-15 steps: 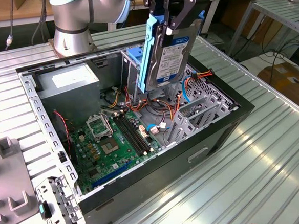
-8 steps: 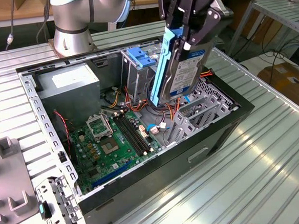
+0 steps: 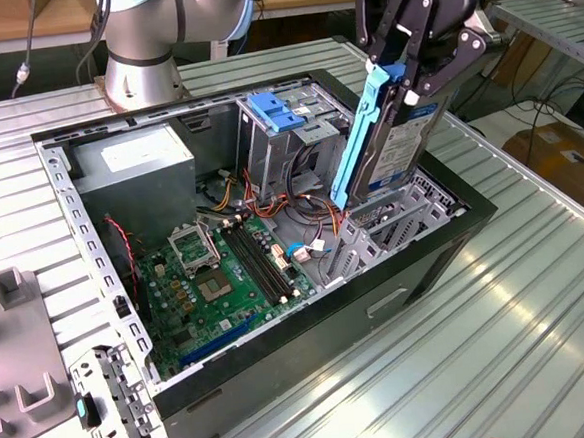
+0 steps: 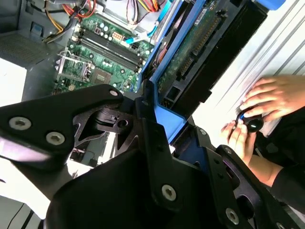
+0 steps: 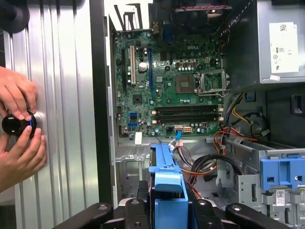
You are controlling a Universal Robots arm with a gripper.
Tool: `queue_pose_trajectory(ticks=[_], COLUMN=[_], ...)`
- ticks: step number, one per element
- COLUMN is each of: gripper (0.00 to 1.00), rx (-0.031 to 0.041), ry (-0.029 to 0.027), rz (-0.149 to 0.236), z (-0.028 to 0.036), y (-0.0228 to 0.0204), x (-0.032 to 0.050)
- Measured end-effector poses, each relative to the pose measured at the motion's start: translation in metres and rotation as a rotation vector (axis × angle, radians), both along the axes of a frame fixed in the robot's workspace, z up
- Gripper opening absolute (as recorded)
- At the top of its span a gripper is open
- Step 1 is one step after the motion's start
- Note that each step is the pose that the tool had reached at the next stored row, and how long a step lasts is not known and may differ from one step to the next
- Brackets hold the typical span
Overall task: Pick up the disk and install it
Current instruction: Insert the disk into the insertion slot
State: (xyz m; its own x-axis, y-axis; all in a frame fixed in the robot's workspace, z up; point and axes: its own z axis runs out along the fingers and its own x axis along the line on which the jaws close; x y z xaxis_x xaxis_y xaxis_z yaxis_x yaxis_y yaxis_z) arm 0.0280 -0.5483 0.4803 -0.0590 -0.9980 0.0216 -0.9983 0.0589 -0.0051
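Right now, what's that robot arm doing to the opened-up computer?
The robot arm's gripper is clamped on the disk, a silver hard drive with blue rails. It holds the disk steeply tilted, with the lower end dipping into the open computer case beside the green motherboard. The disk is not yet seated in place. Next to the case, a person's hands are on a small round black device on the table.

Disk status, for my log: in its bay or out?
Out: gripper holds disk tilted on end over the open case, not seated.
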Motion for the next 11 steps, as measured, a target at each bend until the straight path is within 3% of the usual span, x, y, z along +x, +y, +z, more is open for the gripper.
queue_pose_trajectory(ticks=[11], gripper=[0.37], rx=[0.0000], ry=[0.0000], rz=[0.000], z=[-0.0001], y=[-0.0001], x=[0.0010])
